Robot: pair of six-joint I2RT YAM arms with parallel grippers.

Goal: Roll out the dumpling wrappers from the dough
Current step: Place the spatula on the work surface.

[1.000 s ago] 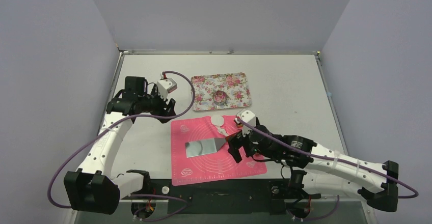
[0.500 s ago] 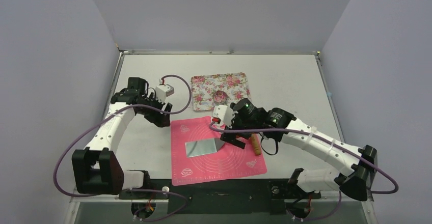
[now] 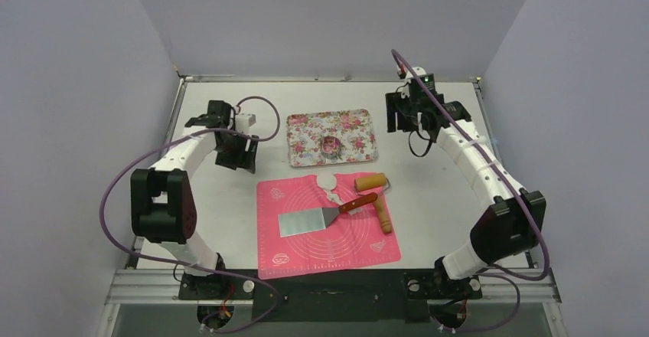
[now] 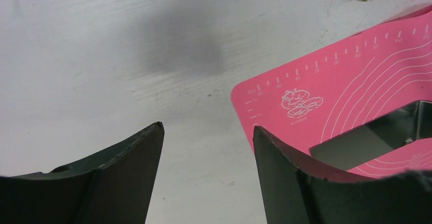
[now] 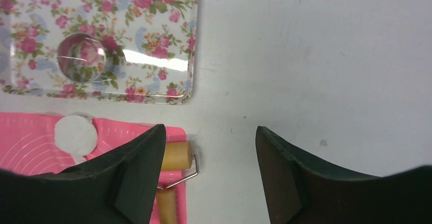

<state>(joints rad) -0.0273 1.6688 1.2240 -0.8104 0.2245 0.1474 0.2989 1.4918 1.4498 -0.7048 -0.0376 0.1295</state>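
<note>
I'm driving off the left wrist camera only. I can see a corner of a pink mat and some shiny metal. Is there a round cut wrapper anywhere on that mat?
Observer: Yes, one round dumpling wrapper lies at the far edge of the pink mat, just short of the floral tray.
Operator: Where's the rolling pin?
Observer: The rolling pin lies at the mat's far right corner, with neither arm touching it.
Operator: Is the right gripper carrying anything?
Observer: No, the right gripper is open and empty, above the table beside the tray's right end.
</note>
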